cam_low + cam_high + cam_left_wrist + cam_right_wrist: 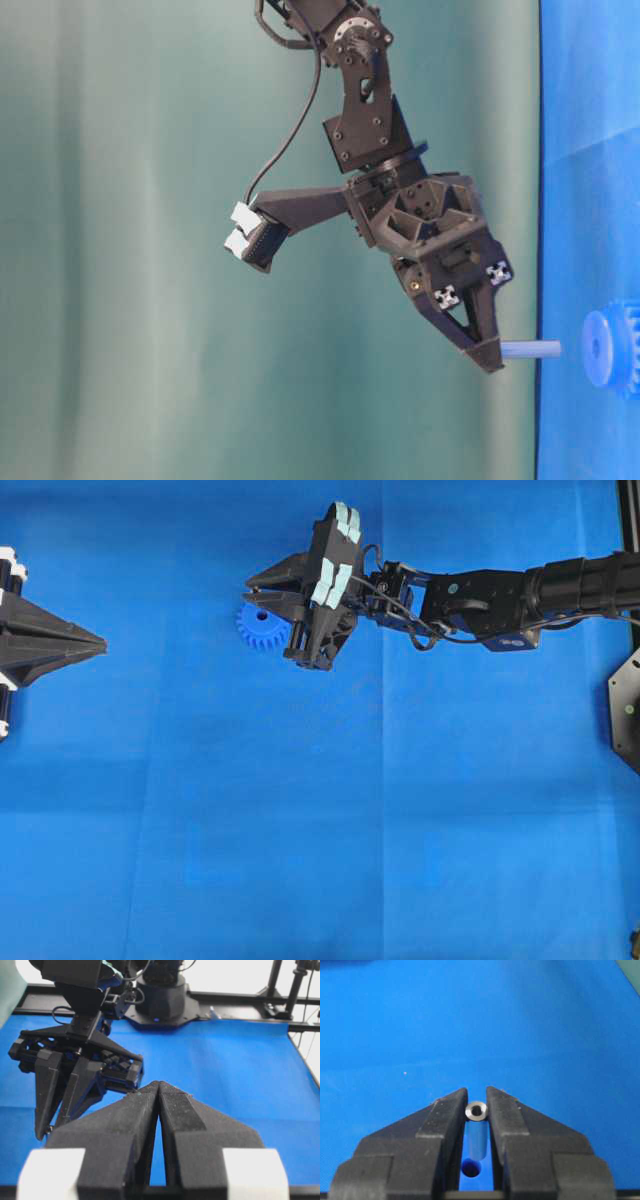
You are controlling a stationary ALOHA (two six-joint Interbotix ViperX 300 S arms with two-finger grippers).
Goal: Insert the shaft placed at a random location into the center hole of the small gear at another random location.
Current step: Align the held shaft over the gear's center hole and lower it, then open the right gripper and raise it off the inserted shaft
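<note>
My right gripper (250, 588) is shut on the shaft (476, 1111), a short silvery pin held upright between the fingertips. In the right wrist view the pin's ringed upper end shows between the jaws, and the dark center hole (471, 1168) lies right beyond its lower end. From table level the shaft (530, 349) sticks out of the right gripper (490, 358) toward the small gear (610, 348), in line with its hub, with a short gap between them. The gear (260, 627) lies on the cloth, half hidden under the gripper. At the left edge my left gripper (100, 640) is shut and empty.
Blue cloth (330, 830) covers the whole table. The right arm (500, 595) reaches in from the right edge. In the left wrist view the left gripper (159, 1085) points past the right gripper's black fingers (55, 1095), with that arm's base (162, 1002) behind.
</note>
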